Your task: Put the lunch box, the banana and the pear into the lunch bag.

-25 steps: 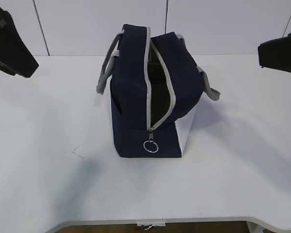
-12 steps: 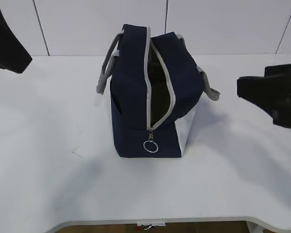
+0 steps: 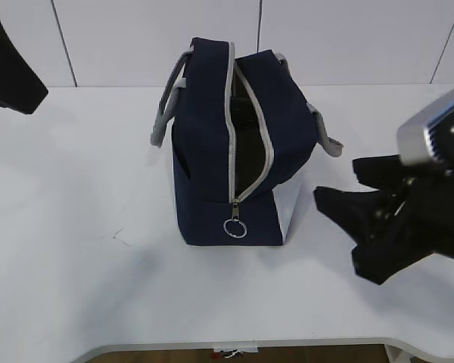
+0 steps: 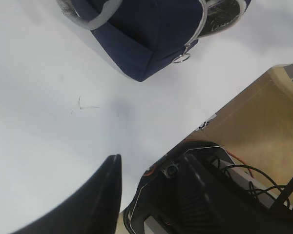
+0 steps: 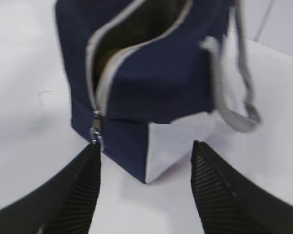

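The navy lunch bag (image 3: 212, 144) stands mid-table with its grey zipper open and the ring pull (image 3: 235, 228) hanging at the front bottom. Its inside is dark and I cannot tell what it holds. The lunch box, banana and pear are out of view. My right gripper (image 3: 337, 185) is open and empty, well above the table just right of the bag's white end panel (image 3: 291, 204). In the right wrist view the gripper (image 5: 145, 146) frames the bag's front corner (image 5: 136, 156). My left gripper (image 4: 151, 165) is open and empty, high at the far left, away from the bag (image 4: 146, 34).
The white table (image 3: 76, 227) has a small scratch mark (image 3: 119, 236) left of the bag. A grey handle (image 3: 327, 140) sticks out on the bag's right side. The table's front edge (image 4: 185, 131) and black equipment with cables (image 4: 224, 195) below it show in the left wrist view.
My right gripper has come down from the upper right edge to just right of the bag's front. The left arm has drawn slightly up and left.
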`<state>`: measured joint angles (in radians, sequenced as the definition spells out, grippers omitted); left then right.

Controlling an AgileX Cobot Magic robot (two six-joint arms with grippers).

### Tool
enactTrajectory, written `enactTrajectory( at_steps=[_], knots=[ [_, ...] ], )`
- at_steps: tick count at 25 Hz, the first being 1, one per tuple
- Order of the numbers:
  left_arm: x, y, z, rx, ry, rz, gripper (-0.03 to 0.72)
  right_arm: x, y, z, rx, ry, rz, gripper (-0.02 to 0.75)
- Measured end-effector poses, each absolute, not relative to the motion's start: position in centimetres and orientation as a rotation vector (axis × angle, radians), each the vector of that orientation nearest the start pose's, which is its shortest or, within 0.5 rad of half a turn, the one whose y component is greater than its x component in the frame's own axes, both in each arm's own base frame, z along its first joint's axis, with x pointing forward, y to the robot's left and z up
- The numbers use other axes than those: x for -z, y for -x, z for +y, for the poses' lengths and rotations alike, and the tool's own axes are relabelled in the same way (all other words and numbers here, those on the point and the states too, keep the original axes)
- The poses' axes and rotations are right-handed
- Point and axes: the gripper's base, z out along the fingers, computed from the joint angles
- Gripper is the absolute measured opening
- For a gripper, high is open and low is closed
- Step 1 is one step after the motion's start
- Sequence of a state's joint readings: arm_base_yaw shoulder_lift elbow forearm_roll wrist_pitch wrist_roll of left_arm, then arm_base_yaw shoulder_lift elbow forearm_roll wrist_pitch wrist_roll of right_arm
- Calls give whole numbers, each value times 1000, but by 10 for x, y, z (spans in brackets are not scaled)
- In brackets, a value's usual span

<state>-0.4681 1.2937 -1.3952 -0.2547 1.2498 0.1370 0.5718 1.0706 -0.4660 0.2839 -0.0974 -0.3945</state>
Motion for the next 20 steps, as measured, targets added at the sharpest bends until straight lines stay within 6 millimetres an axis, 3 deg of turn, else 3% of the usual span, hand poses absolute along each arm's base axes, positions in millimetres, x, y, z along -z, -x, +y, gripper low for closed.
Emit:
enactTrajectory(
  at_steps=[5,12,20],
  knots=[
    [-397,-210,-130,458,-767,2533,297,-234,-183,134,-277,739,1855,470],
    [-397,-210,-130,458,-767,2534,297,-214,-197,143,-322,634,1901,470],
    [-397,-210,-130,458,-767,2534,297,-189,-207,159,-408,651,1897,470]
  ],
)
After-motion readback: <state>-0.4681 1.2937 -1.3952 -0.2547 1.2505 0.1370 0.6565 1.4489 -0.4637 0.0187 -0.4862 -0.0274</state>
